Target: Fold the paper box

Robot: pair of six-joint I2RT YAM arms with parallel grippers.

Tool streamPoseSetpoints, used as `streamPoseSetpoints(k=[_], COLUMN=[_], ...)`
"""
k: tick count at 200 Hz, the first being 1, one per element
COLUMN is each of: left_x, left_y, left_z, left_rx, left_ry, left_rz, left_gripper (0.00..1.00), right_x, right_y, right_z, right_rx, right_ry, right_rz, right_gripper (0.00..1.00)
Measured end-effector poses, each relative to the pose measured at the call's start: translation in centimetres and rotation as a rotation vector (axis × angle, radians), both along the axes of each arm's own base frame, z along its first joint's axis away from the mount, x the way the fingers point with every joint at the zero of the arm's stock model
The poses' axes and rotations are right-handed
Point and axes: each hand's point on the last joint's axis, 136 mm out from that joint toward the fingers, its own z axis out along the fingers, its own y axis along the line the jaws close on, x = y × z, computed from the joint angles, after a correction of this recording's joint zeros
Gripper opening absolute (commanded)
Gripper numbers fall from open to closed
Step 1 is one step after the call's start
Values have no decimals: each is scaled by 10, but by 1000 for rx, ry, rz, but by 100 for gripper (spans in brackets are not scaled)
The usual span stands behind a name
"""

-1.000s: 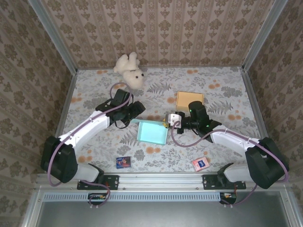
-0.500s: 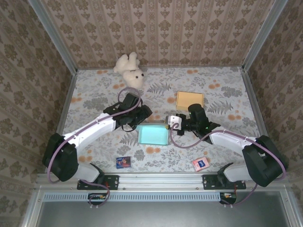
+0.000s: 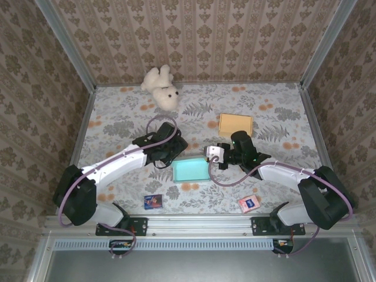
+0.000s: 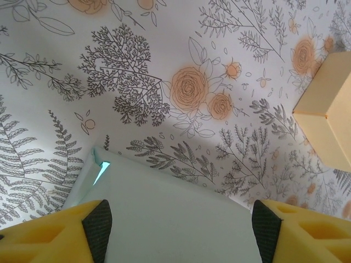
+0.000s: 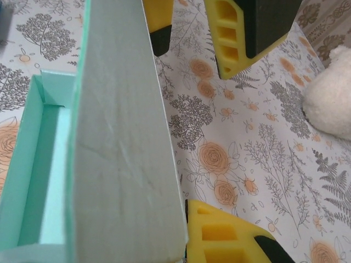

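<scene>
Floral table (image 3: pixel 117 111) — paper box (image 3: pixel 191 169) central, walls well apart

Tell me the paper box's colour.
The paper box is light turquoise, clearest from the top external view.

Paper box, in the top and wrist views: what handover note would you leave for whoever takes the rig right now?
Left gripper: open, fingers spread above the box's far left corner; contact unclear.
Right gripper: shut on the box's right side, pinching a raised panel.
Box: lies between the two grippers.
Done: partly formed; the right wrist view shows an open interior beside the panel.
Left: bring that panel over and finish the fold, probably with both arms.
</scene>
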Motion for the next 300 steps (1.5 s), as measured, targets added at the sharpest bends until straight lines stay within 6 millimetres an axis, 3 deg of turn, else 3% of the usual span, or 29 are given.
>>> streamPoseSetpoints(k=[73, 138, 182, 236, 300], left_x=[-4, 19, 27, 20, 18], left_y=[4, 11, 20, 25, 27], left_z=[-2, 12, 3, -15, -21], left_rx=[61, 133, 160, 174, 174], left_ry=[-13, -50, -51, -31, -32], left_rz=[42, 82, 85, 72, 72], left_gripper=[70, 68, 65, 64, 64], right_x=[-2, 9, 16, 13, 16], right_y=[5, 11, 13, 10, -12], right_z=[-3, 1, -6, -18, -21], right_rx=[-31, -11, -22, -76, -234], right_ry=[-24, -62, -77, -57, -43], right_rz=[-15, -83, -116, -122, -160], right_gripper=[10, 11, 23, 42, 61])
